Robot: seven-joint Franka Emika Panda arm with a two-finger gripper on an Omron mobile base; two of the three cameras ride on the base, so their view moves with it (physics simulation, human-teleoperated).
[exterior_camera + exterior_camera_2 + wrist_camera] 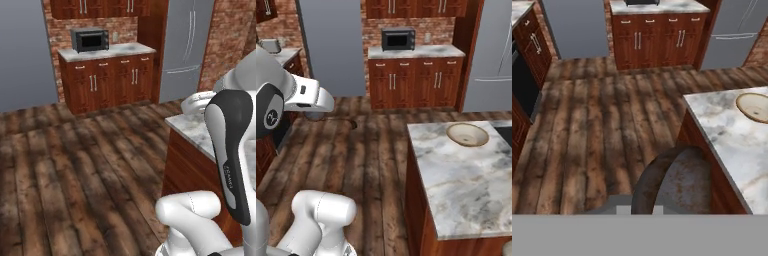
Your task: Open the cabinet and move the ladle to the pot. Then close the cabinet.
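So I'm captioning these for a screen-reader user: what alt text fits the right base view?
A marble-topped island with a shallow beige bowl stands at right on dark plank flooring. Beyond it, reddish-brown base cabinets carry a microwave, beside a grey refrigerator. The white robot arm crosses the left edge.

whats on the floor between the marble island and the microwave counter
Nothing: bare wooden floor runs from the marble island to the microwave counter, seen best in the right base view.

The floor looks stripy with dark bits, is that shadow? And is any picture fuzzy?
Hand view: the dark stripes on the wooden floor look like plank stain, not cast shadows. Right base view: a faint shadow on the floor under the arm; the marble island top has no glare. Left base view: the microwave looks soft.
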